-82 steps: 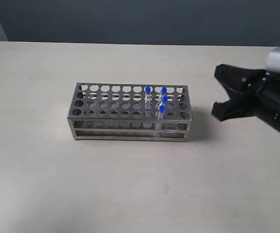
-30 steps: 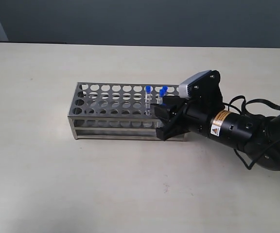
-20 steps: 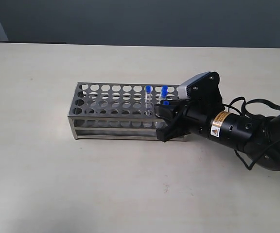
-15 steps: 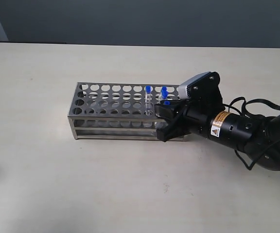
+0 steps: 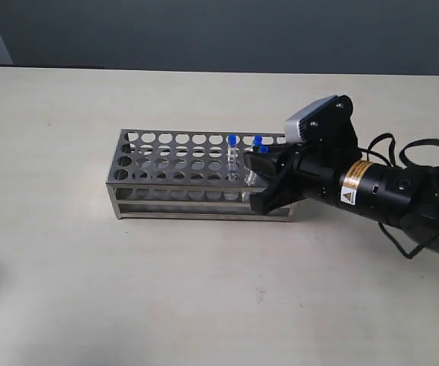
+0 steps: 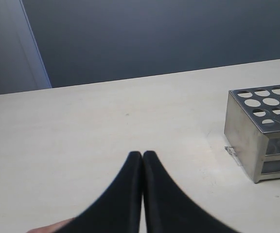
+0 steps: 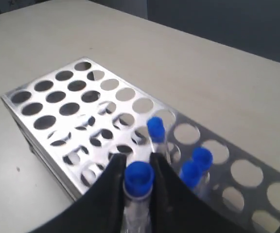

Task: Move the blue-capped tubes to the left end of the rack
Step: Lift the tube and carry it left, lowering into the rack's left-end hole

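Note:
The steel rack [image 5: 158, 156] stands mid-table with its blue-capped tubes near its right end. My right gripper [image 5: 259, 179] reaches in from the right and is shut on the front blue-capped tube [image 7: 138, 177], its black fingers [image 7: 112, 194] pressing just below the cap. Three more blue-capped tubes stand in holes beyond it: one [image 7: 155, 128] ahead, and two [image 7: 202, 159] [image 7: 190, 174] close together beside it. In the exterior view only two caps [image 5: 233, 140] [image 5: 257, 141] show clearly. My left gripper [image 6: 142, 154] is shut and empty over bare table, apart from the rack's left end [image 6: 247, 141].
The rack's left half [image 7: 47, 104] has only vacant holes. The right arm's body and cables [image 5: 387, 191] lie over the table to the rack's right. A dark wall runs behind the far table edge [image 5: 204, 70].
My right gripper closed on the front blue-capped tube, then shifted slightly up and to the right with it. The left gripper was already shut and has not moved.

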Available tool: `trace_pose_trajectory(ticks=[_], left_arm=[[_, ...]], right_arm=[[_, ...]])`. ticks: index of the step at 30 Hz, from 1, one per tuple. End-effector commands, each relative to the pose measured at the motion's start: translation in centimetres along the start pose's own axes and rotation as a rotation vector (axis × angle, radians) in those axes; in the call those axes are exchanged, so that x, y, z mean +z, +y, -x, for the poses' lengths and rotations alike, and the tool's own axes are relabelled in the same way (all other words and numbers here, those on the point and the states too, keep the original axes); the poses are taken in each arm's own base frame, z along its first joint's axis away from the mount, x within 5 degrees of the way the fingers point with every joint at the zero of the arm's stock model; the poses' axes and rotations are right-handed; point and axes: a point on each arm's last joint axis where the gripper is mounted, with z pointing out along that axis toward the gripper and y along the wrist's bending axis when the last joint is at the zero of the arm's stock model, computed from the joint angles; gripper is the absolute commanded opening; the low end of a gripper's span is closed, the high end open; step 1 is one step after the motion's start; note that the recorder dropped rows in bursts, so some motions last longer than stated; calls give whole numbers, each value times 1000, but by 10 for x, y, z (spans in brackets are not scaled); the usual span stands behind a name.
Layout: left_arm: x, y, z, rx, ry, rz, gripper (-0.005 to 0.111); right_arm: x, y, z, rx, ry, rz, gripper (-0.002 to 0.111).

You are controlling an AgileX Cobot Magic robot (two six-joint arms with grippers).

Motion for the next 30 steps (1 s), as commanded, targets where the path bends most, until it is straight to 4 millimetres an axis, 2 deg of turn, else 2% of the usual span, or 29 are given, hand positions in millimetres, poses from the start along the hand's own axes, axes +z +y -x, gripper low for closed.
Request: trace_pose_trajectory(ticks=[1,9,13,15,16,17,21,25,30], left_arm=[[0,0,3,-3,-14,-6,1],[0,0,3,-3,-14,-6,1],[0,0,3,-3,-14,-6,1],[0,0,3,-3,-14,-6,1],[0,0,3,-3,-14,-6,1],[0,0,3,-3,-14,-6,1],[0,0,3,-3,-14,-6,1],[0,0,3,-3,-14,-6,1],[0,0,3,-3,-14,-6,1]], right_arm=[[-6,3,30,-81,-53,18,-1],[-4,1,69,-134,-101,28,-1],[7,13,93,-162,-122,86,-1],[19,27,108,-195,-144,121,-1],[32,36,114,-219,-139,144,-1],[39,41,115,-224,-126,149,-1],[95,60,114,-222,-88,201,-1],[131,56,104,-200,-35,177,-1],[149,53,97,-196,-21,171,-1]])
